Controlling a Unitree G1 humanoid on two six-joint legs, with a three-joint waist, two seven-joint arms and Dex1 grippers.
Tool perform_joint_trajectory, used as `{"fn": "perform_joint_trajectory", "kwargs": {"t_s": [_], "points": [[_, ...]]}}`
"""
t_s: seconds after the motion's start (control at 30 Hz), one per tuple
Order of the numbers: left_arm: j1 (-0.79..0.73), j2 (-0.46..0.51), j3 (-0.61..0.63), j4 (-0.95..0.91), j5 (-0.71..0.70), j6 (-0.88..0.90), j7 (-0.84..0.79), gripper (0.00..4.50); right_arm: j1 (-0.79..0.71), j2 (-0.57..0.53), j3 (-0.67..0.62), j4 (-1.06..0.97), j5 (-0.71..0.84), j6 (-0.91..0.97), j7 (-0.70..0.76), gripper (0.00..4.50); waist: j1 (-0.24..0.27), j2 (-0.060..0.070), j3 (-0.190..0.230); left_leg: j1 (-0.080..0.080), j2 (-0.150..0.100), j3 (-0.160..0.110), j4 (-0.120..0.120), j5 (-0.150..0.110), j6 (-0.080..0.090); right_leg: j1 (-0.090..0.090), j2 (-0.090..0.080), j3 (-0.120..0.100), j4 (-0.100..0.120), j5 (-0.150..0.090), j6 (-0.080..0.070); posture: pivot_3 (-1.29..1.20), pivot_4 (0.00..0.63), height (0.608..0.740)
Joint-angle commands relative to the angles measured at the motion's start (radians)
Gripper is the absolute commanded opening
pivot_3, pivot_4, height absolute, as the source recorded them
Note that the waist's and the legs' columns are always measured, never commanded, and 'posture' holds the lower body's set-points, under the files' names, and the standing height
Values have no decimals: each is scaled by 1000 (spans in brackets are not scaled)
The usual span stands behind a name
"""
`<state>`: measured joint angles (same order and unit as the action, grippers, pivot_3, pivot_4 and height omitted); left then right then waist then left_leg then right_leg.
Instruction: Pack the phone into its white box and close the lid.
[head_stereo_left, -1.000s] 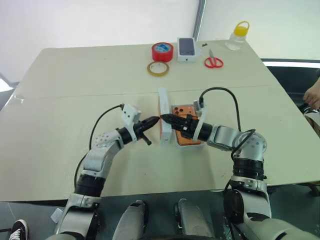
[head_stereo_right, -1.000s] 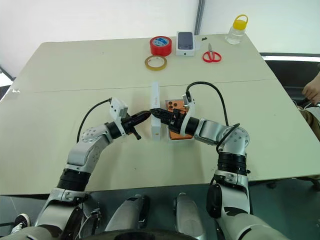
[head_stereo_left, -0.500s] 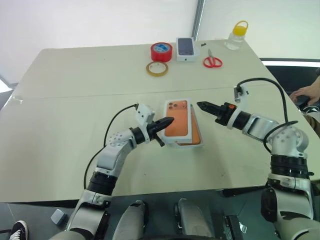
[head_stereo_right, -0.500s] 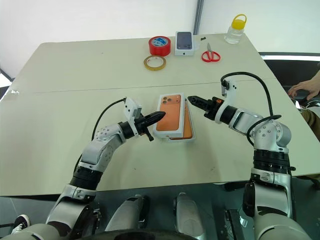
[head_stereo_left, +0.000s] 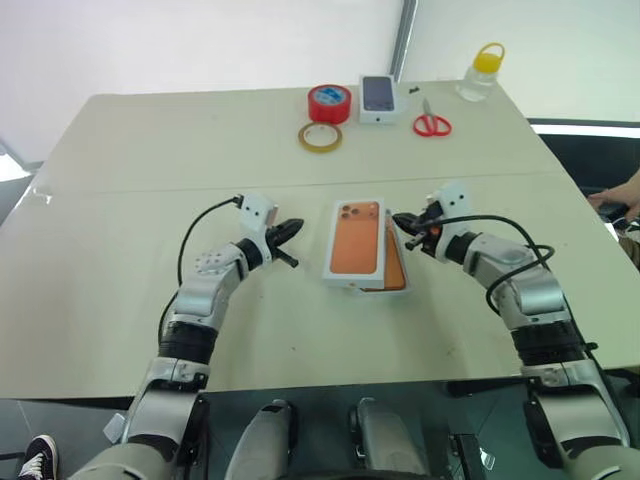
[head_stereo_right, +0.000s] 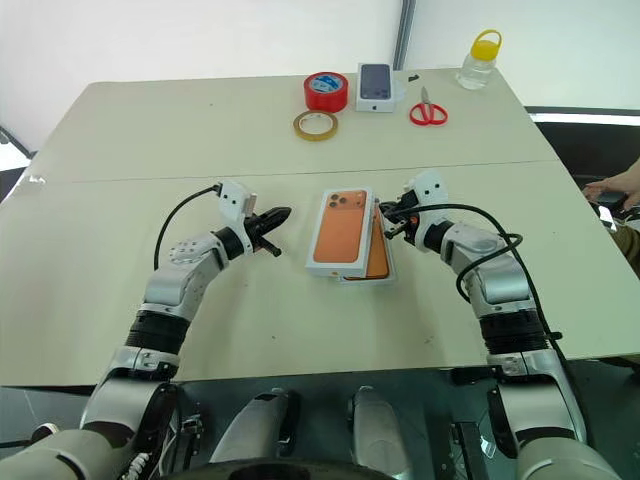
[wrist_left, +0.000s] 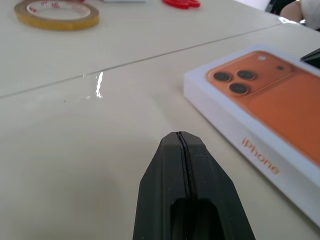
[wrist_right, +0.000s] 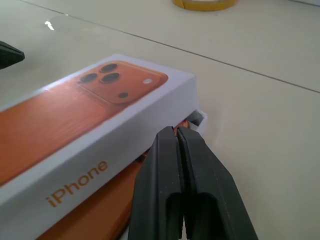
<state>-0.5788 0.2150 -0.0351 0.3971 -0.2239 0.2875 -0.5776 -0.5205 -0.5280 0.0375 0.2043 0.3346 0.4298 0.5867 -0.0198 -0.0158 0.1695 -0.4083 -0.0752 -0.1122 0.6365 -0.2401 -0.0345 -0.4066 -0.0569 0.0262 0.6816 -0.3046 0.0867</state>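
A: Where was the lid (head_stereo_left: 356, 241)?
B: Picture-side up, askew over the box (head_stereo_right: 383, 279), not seated; the orange phone (head_stereo_left: 396, 272) showed along its right edge.
A: And the pincers?
B: Both pressed together, empty. The right gripper (head_stereo_left: 399, 221) sat at the lid's far right corner, the left gripper (head_stereo_left: 293, 227) just left of it.

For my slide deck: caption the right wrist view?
Shut right gripper beside the lid, which sits askew over the phone.

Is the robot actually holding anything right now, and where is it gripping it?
Nothing. The left gripper is shut beside the lid; the right gripper is shut at its edge.
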Motion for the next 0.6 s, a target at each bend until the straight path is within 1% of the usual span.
{"fn": "perform_joint_trajectory", "kwargs": {"t_s": [0.03, 0.1, 0.17, 0.23, 0.33, 0.47, 0.6], "points": [[-29, -17, -40, 30, 42, -45, -7, 0, -9, -9, 4, -30, -50, -59, 23, 87, 2, 0, 0, 0, 0, 0, 0, 0, 0, 0, 0, 0, 0, 0, 0, 0, 150, 740], [-25, -40, -35, 13, -1, 9, -44, 0, 6, -6, -4, -56, -31, -27, 50, 87, 5, 0, 0, 0, 0, 0, 0, 0, 0, 0, 0, 0, 0, 0, 0, 0, 150, 740], [-15, -42, -54, -2, 13, 15, -60, 0, 25, -28, 18, -77, -80, -60, 62, 87, 6, 0, 0, 0, 0, 0, 0, 0, 0, 0, 0, 0, 0, 0, 0, 0, 150, 740], [-7, -46, -68, -17, 24, 18, -68, 0, 40, -38, 14, -101, -86, -52, 75, 87, 6, 0, 0, 0, 0, 0, 0, 0, 0, 0, 0, 0, 0, 0, 0, 0, 150, 740], [-5, -63, -63, -47, 2, 43, -68, 0, 60, -38, -11, -140, -60, -28, 100, 87, 5, 0, 0, 0, 0, 0, 0, 0, 0, 0, 0, 0, 0, 0, 0, 0, 150, 740], [3, -78, -68, -85, 3, 48, -71, 0, 80, -43, -7, -184, -65, -25, 118, 87, 3, 0, 0, 0, 0, 0, 0, 0, 0, 0, 0, 0, 0, 0, 0, 0, 150, 740], [6, -103, -72, -122, -15, 89, -70, 0, 88, -50, -6, -186, -88, -36, 118, 87, 6, 0, 0, 0, 0, 0, 0, 0, 0, 0, 0, 0, 0, 0, 0, 0, 150, 740]]}}
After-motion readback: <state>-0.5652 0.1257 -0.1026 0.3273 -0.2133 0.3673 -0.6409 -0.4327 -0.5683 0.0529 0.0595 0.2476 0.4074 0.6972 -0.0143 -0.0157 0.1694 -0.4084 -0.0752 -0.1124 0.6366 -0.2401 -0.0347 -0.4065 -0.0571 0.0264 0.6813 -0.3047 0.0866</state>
